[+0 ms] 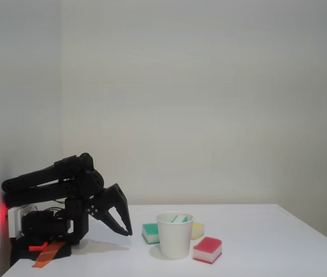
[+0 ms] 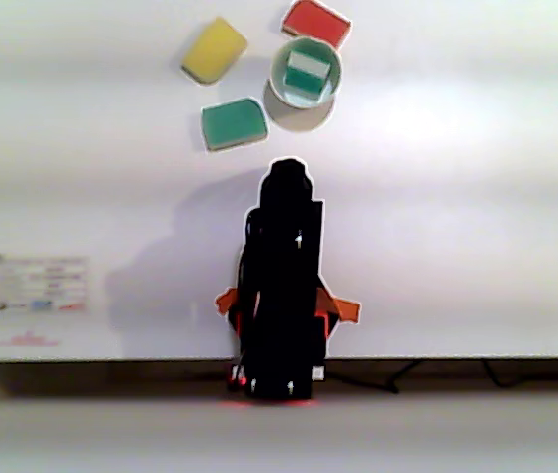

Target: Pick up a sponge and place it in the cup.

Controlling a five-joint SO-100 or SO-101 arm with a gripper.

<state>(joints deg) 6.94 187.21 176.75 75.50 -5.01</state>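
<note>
Red-and-white sponge (image 1: 207, 249) sits closest to the fixed camera, just right of the cup (image 1: 175, 235) and near the table's (image 1: 267, 248) front edge in that view. In the other view the same red sponge (image 2: 315, 22) is at the top edge of the picture, touching or nearly touching the cup (image 2: 281, 87) rim.

Open room: the right half of the table in the fixed view is bare out to its right edge. In the other view there's bare surface on both sides of the arm, apart from a label sticker (image 2: 40, 298) at lower left. Arm base is at the table's near edge in the other view, with orange tape (image 1: 49, 253) under it.

Sponge (image 2: 311, 72) is inside the cup, green over white, its top visible just below the rim in the fixed view (image 1: 180, 219). Second green sponge (image 1: 150, 232) lies flat just left of the cup; yellow sponge (image 1: 197, 229) lies behind the cup, partly hidden.

Gripper (image 1: 127, 231) is folded low, tips pointing down close to the table, left of the green sponge and apart from the cup. Jaws slightly parted, holding nothing. From above the gripper (image 2: 288, 169) is just a dark silhouette, short of the cup.
</note>
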